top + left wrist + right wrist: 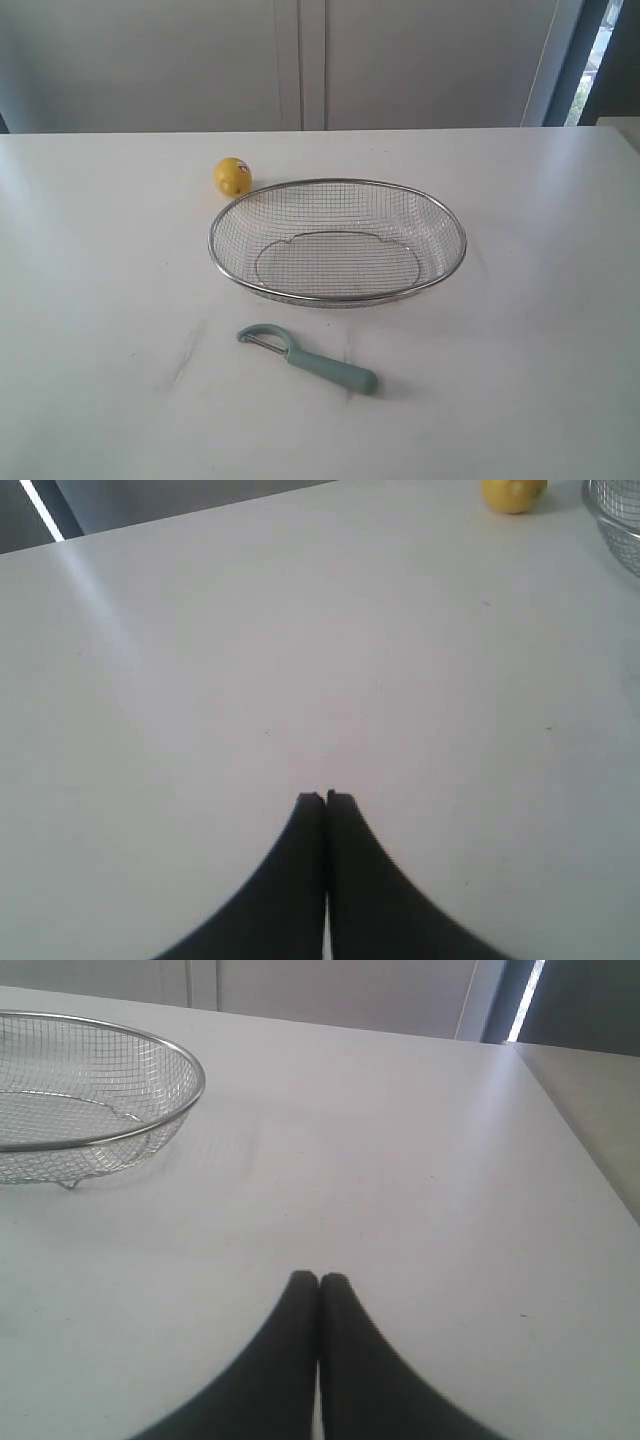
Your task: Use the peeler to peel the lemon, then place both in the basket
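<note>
The yellow lemon [232,176] rests on the white table just behind the basket's left end; it also shows in the left wrist view as the lemon [513,493]. The wire-mesh basket [337,184] stands mid-table, empty; its rim appears as the basket [612,520] and the basket [190,1065] in the wrist views. The teal peeler [310,359] lies flat in front of the basket, head to the left. My left gripper [326,798] is shut on nothing over bare table, far from the lemon. My right gripper [319,1279] is shut and empty, off to the basket's side. Neither arm shows in the exterior view.
The white table [100,300] runs to a far edge with a pale wall behind. A table edge [575,1130] lies beyond my right gripper, and a dark window frame [585,60] stands at the back right.
</note>
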### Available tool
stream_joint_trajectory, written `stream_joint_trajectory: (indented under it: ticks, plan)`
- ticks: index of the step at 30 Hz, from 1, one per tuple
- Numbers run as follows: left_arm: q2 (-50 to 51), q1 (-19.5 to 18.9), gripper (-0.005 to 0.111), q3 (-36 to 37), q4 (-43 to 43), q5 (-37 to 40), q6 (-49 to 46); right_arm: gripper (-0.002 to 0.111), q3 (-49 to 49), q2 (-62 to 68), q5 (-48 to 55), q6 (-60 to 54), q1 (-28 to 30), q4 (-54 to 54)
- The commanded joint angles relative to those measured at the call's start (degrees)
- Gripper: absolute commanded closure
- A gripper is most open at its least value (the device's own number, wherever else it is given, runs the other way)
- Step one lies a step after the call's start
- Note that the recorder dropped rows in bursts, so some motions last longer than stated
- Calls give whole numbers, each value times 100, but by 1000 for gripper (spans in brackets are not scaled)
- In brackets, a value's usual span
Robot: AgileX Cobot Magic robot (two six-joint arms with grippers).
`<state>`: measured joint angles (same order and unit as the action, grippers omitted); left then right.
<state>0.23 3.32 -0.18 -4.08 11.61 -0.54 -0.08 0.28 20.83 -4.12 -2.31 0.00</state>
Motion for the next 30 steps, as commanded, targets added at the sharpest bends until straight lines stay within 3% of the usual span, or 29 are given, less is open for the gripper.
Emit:
stream_joint_trajectory:
  ticks: [1,30]
  plan:
    - [-23,-13,107,18,34,9,5,108,8,-28,-58,-36,-14,0]
    - [-23,-13,107,18,34,-2,5,108,8,-28,-171,-50,-14,0]
